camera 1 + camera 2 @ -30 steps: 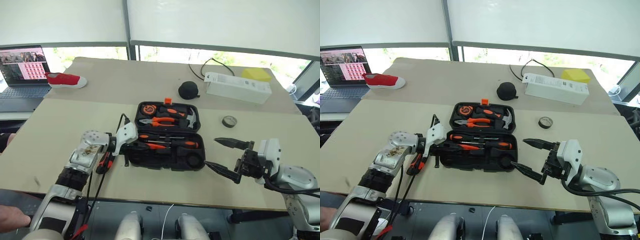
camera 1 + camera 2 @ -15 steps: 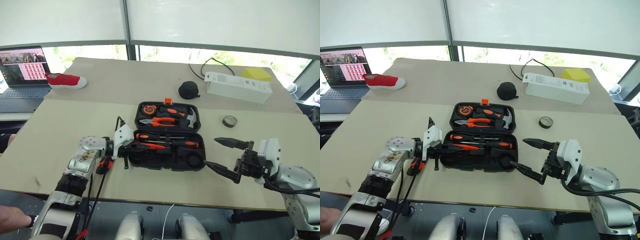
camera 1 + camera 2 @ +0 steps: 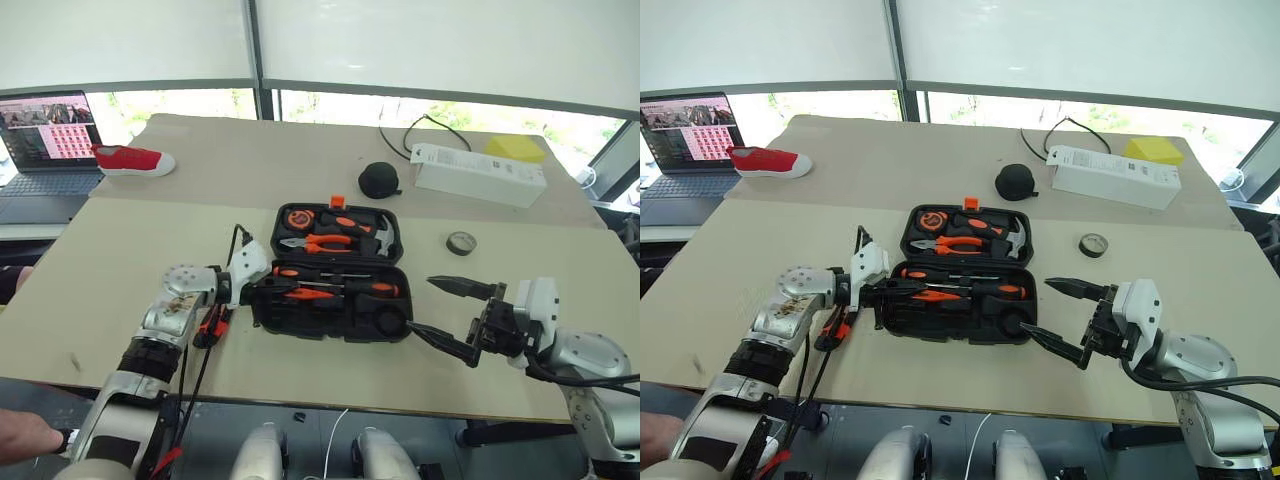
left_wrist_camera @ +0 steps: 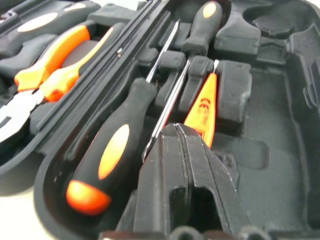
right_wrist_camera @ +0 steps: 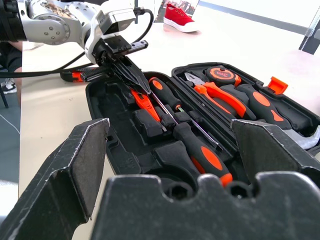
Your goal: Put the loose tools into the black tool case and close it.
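The black tool case (image 3: 262, 312) lies open in the middle of the table. Its near half holds two black-and-orange screwdrivers (image 3: 378, 289) (image 4: 107, 157) and the thin orange tester screwdriver (image 3: 310, 294). My left gripper (image 3: 258, 292) is shut, and its tips reach into the case's left end right at the tester (image 4: 204, 107). The orange-black utility knife (image 3: 210, 325) lies on the table under my left wrist. Right of the case, on the table, is the small dark tape roll (image 3: 459, 242). My right gripper (image 3: 422, 304) hovers open and empty off the case's right end.
The case's far half holds pliers (image 3: 322, 242), a tape measure and a hammer, with an orange latch (image 3: 337, 201) on its rim. A round black pouch (image 3: 377, 179), white box (image 3: 478, 174), red shoe (image 3: 133, 160) and laptop (image 3: 45, 140) sit farther back. A person's hand (image 3: 25, 437) is at the near left.
My left forearm has swayed slightly while its gripper stays at the case's left end. The right arm and the tools have not moved.
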Controlling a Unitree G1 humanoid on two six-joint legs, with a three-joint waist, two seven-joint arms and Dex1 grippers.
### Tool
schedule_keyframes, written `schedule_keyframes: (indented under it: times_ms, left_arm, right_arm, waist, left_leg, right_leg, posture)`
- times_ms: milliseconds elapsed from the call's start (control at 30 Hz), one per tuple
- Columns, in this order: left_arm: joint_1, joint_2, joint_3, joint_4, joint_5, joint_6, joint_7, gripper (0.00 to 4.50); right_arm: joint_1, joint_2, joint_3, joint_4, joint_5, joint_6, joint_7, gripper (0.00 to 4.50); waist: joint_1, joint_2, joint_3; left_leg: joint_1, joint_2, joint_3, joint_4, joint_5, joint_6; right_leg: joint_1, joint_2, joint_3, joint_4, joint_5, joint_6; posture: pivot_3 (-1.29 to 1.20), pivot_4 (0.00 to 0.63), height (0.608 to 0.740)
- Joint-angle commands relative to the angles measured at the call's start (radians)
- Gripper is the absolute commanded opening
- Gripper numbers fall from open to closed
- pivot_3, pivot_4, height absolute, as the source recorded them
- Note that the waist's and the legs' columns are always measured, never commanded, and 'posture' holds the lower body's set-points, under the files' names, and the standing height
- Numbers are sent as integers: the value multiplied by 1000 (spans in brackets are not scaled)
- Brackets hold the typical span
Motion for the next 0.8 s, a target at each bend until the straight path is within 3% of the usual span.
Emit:
schedule_keyframes:
  times_ms: [33,233,333,433,533,633,767,800]
  left_arm:
    - [11,14,-37,-8,21,4,-33,33]
    - [30,28,-59,-20,38,20,-33,33]
    - [39,7,21,-48,-36,35,10,33]
    - [105,14,175,-165,-191,21,14,738]
    - [223,76,320,-293,-289,72,44,1894]
    - [337,125,423,-379,-343,117,82,3016]
    - [597,164,638,-464,-359,147,176,4453]
    - [642,164,672,-477,-357,147,196,4453]
  right_arm:
    - [-12,5,-4,-30,11,-1,-6,4500]
    - [-15,5,-4,-25,10,0,-8,4500]
    - [-14,9,-6,-15,8,-7,-7,4500]
    - [-3,8,-33,8,13,-31,11,4500]
    - [10,-2,-63,39,1,-84,52,4500]
    - [23,-11,-78,62,-9,-126,87,4500]
    - [46,-22,-93,116,-15,-206,169,4500]
    - [53,-26,-93,127,-18,-217,184,4500]
  waist:
    - [0,0,0]
    - [-1,0,0]
    - [-1,0,0]
    - [-7,-1,1]
    - [-18,-3,3]
    - [-26,-3,3]
    - [-27,-3,3]
    - [-26,-4,4]
  left_leg:
    - [0,0,0,0,0,0]
    - [0,0,0,0,0,0]
    - [0,0,0,0,0,0]
    - [0,1,0,-1,0,0]
    - [-5,2,-2,-2,0,0]
    - [-5,2,-5,-4,0,0]
    - [0,2,-4,-9,0,0]
    - [2,2,-3,-10,-1,1]
  right_leg:
    - [0,0,0,0,0,0]
    - [0,0,0,0,0,0]
    - [0,0,0,0,0,0]
    - [0,0,0,-1,0,0]
    - [-5,0,0,-1,0,0]
    - [-6,-1,1,-1,0,0]
    - [-3,-4,1,-6,0,0]
    - [-2,-5,1,-6,0,0]
  posture:
    - [0,150,740]
    - [0,150,740]
    - [0,150,740]
    - [0,150,740]
    - [0,150,740]
    - [0,150,740]
    - [0,150,740]
    - [0,150,740]
